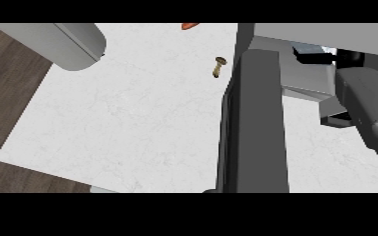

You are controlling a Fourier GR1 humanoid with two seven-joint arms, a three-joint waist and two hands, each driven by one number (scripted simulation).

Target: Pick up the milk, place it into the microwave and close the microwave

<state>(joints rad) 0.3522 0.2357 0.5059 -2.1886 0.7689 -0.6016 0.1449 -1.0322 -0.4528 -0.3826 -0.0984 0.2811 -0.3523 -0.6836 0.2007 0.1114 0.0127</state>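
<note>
Beside the open microwave door, the right hand reaches inside, grasp indiscernible; its forearm may catch the door.

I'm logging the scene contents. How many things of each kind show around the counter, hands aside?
Microwave, door open: 1
Small brown mushroom-like item: 1
Orange item, cut off at the top edge: 1
Milk: 0 in view
Total: 3

No readable text, labels, brands or numbers anywhere: counter and microwave door surfaces are plain, unmarked.
</note>
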